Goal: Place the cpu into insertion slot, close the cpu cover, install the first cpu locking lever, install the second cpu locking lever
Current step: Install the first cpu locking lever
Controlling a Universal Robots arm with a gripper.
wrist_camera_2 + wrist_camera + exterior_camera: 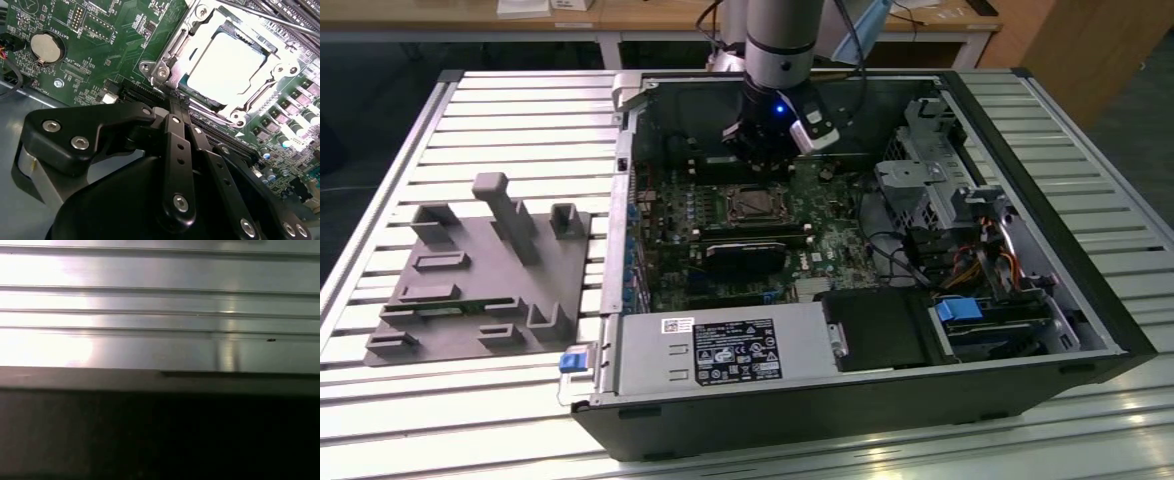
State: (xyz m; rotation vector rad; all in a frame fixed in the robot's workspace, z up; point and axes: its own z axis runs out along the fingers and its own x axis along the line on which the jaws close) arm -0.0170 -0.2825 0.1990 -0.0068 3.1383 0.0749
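- Open computer case [1067,300] laid on its side on the slatted metal table [494,120], board face up, so the socket can be reached from straight above.
- Arm lowered into the case; claw [758,150] hanging just above the board, close beside the insertion slot [754,205] on its far side in the exterior view.
- In the second wrist view, claw [176,102] seen with its black fingers [172,145] drawn together to a narrow tip and nothing between them; tip down at the slot's edge, by a corner of the frame, likely to work the thin metal parts there.
- Cpu [227,67] already seated flat in the insertion slot [162,72], bright silvery top showing through the window.
- Cpu cover [260,107] apparently lying down over the chip's edges, framing it.
- Locking levers: thin rods alongside the frame; latched or not, impossible to tell.
- Grey fixture block [480,270] left well apart on the table, outside the case.
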